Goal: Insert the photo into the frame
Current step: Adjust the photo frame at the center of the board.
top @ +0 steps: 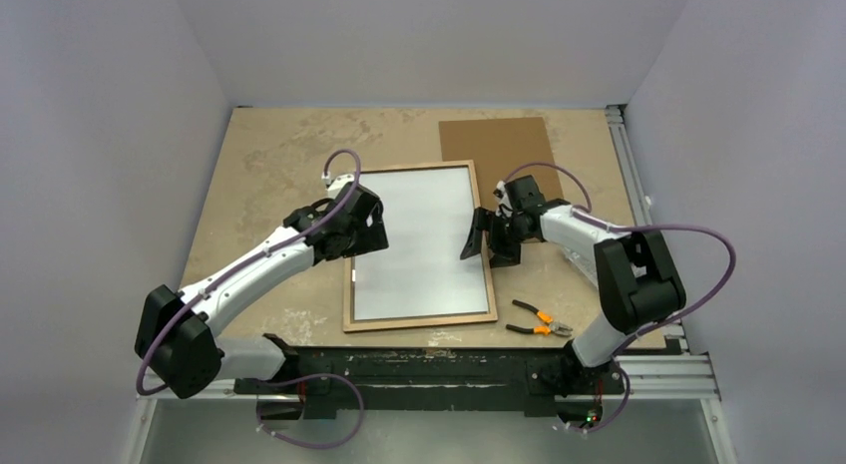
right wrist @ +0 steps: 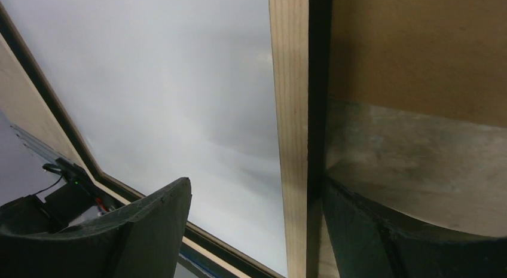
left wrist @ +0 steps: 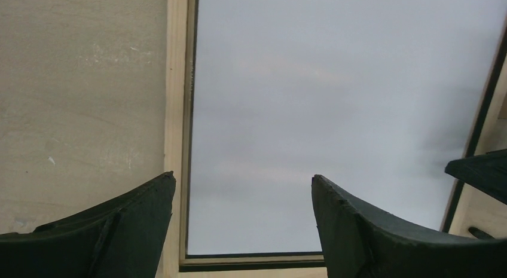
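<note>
Going left to right: the left tool (left wrist: 242,177) hovers high over the left long rail of the frame (top: 419,322). Its jaws are spread wide with nothing in them, one finger (left wrist: 128,221) over the bare worktop (top: 269,155) and the other over the white sheet, so it straddles the rail without pinching it.

The frame is flat in the middle of the worktop, light wood back facing up. The photo (top: 419,244) lies inside the rails with its plain white reverse up, so the print side isn't visible from any camera. It reaches the dark inner edge on the sides I can see.

The right tool (right wrist: 257,182) is doing the same on the right long rail: jaws wide, holding nothing, one finger over the white, the other on the outer side.

A brown backing board (top: 494,145) lies at the far right corner of the frame, and orange-handled pliers (top: 539,319) lie near its near right corner.
</note>
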Tool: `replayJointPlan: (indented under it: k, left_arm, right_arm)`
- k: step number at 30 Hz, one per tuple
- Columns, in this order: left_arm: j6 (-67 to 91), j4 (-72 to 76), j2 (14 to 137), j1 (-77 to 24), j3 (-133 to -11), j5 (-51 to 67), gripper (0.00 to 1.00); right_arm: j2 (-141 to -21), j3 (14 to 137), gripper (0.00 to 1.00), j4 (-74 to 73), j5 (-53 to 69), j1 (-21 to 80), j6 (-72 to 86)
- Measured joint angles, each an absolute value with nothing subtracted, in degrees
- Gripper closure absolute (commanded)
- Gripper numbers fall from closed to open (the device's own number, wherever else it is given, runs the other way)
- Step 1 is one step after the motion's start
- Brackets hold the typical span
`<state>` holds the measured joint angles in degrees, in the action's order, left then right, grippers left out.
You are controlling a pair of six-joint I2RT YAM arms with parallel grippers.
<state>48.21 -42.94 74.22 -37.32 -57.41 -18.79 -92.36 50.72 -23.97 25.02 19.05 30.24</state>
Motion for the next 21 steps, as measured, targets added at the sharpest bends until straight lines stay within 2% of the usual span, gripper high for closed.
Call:
replayJointPlan:
  k: [21]
  left_arm:
    - [47.3,-41.2,69.3,-37.3,-57.1,-16.7,0.19]
  right_arm:
    - [-107.9,68.2,0.23,-19.2,23.1,35.2,37.5]
